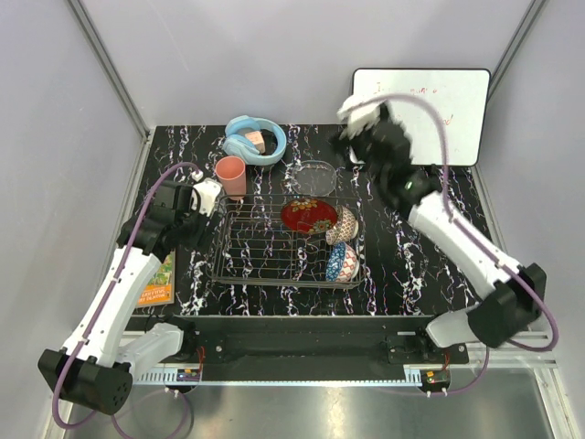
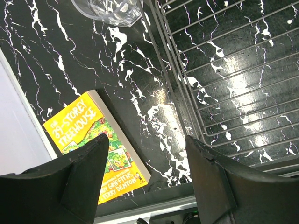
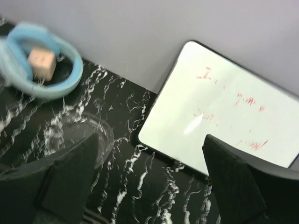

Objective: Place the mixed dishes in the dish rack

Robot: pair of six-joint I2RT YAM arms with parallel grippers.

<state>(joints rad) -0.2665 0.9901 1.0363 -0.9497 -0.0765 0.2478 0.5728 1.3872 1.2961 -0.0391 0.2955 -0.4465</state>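
Rack (image 1: 265, 256) holds red dish (image 1: 309, 216), beige bowl (image 1: 343, 226), blue bowl (image 1: 342, 263). Yours to load: pink cup (image 1: 231, 174), rack's 11 o'clock; glass bowl (image 1: 314, 176), 12; tumbler (image 2: 110, 9). Left pincer (image 2: 145, 177), right pincer (image 3: 149, 182) wide, empty.

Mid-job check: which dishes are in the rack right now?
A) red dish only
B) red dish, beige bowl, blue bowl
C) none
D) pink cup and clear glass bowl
B: the red dish, beige bowl and blue bowl sit inside the dish rack, while the pink cup and clear glass bowl stand outside, beyond its far rim.
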